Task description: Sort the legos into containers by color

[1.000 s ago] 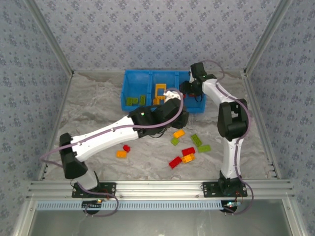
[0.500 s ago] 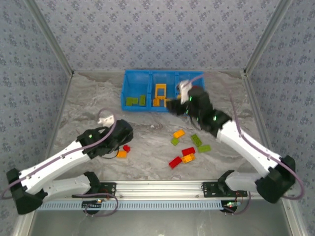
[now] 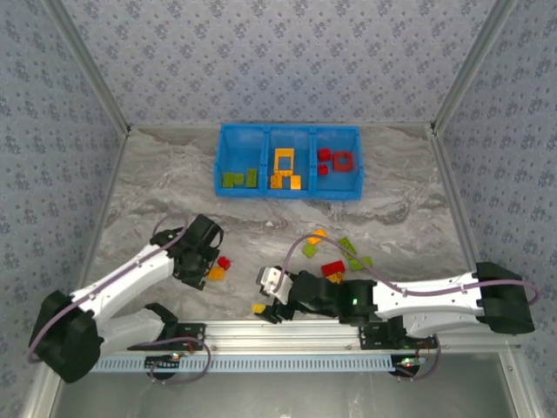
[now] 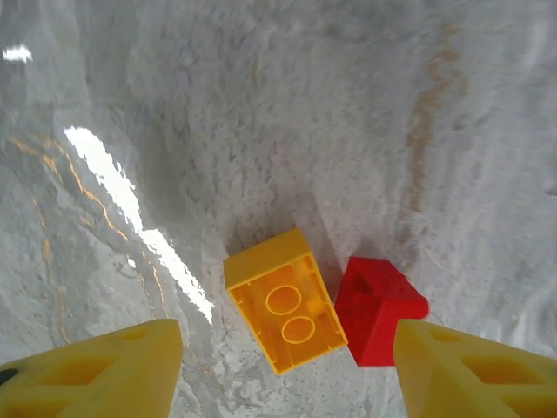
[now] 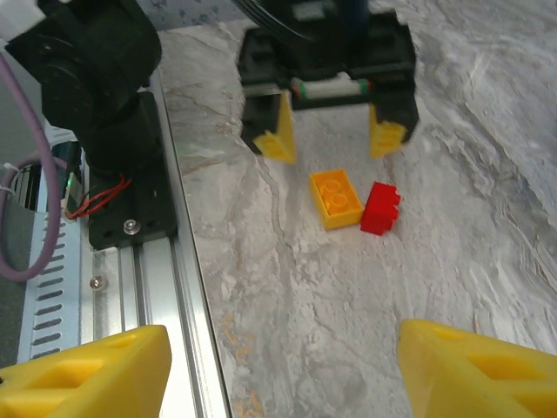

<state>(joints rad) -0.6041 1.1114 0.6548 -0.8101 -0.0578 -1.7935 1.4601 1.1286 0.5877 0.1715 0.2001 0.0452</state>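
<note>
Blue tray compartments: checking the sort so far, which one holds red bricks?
The right compartment: red bricks lie there; the middle holds orange-yellow, the left green.

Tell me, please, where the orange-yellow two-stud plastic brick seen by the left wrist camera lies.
The orange-yellow brick lies front left in the top external view, right beside a small red plastic brick, just under the open left gripper.

Right hand (image 3: 265, 300) away from the blue tray (image 3: 287, 195), now at the near edge, opposite the left hand (image 3: 207, 261).
</note>
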